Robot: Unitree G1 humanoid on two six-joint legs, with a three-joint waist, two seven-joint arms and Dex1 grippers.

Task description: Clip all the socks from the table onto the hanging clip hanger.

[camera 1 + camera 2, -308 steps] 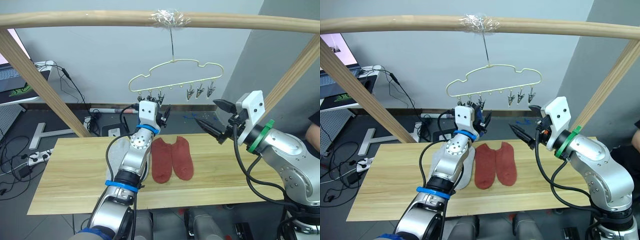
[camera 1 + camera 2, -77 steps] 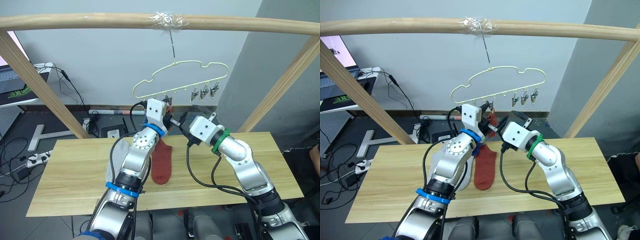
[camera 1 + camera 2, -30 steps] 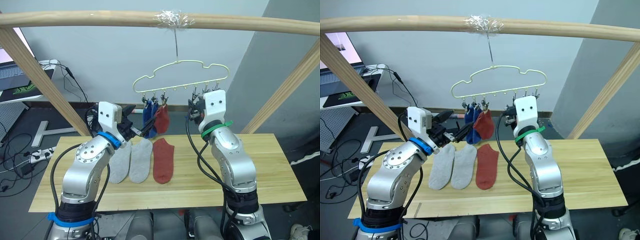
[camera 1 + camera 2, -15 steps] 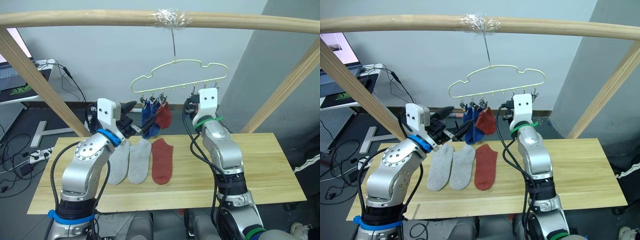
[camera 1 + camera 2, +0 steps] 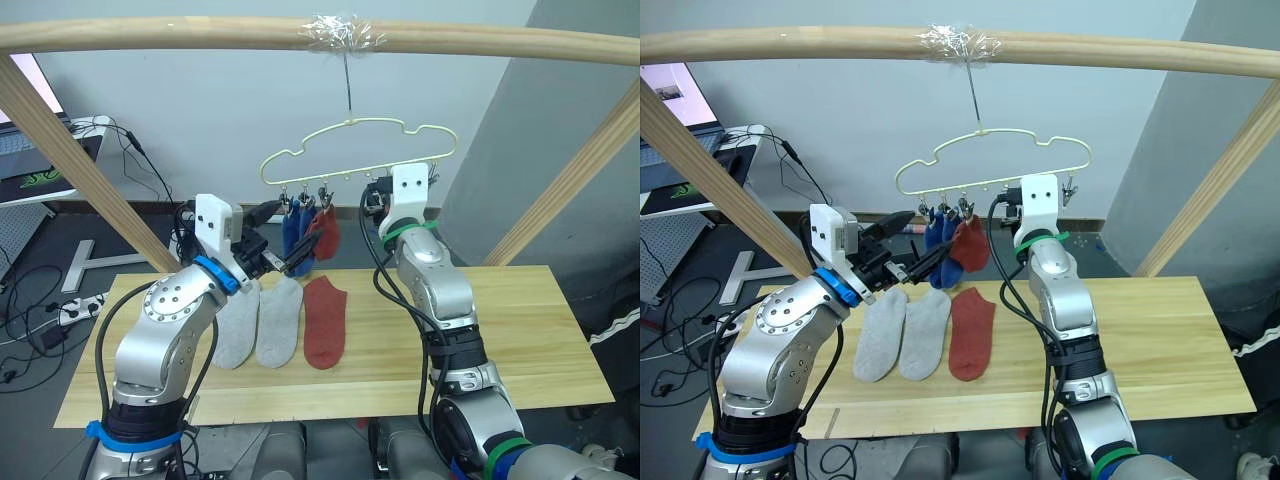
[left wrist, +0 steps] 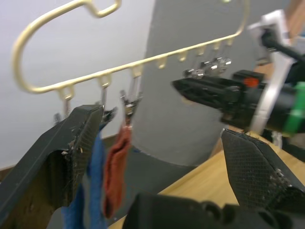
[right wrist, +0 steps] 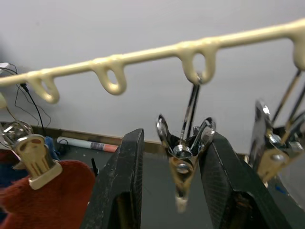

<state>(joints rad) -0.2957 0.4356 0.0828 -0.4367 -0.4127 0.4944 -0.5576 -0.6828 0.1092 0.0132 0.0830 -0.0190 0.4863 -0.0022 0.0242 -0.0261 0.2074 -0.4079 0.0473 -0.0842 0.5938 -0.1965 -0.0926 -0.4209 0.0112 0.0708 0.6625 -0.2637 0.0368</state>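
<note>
R gripper point(image 7: 174, 191) is up at the clip hanger point(image 5: 355, 150), its two black fingers point(image 7: 121, 186) set either side of one grey metal clip point(image 7: 183, 157) — they stand just beside the clip's handles, and whether they actually press it I can't tell. Fingers are parted about a clip's width; nothing else between them.

L gripper point(image 5: 290, 262) is up too, below the hanger's left end, jaws spread wide and holding nothing. Its tips sit just in front of the hung socks, apart from them.

Hanger hangs by its hook from the wooden bar point(image 5: 200, 35). On its left clips: two blue socks point(image 5: 293, 235) and one rust red sock point(image 5: 325, 232), side by side, touching. Below the hanger on the table point(image 5: 520, 330) lie three more, flat in a row: two light grey socks point(image 5: 258, 322), then a second rust red sock point(image 5: 322, 322) nearest the R arm, edges touching.

R wrist view shows what the head views can't: the clip between the fingers hangs from a loop of the cream wire, with two bare loops between it and the clip biting the red sock's cuff, and more clips point(image 7: 274, 143) bunched on its other side. L wrist view shows the hanger's row from below, blue and red fabric hanging by one finger, and the R gripper's black tips poking in under the wire.
</note>
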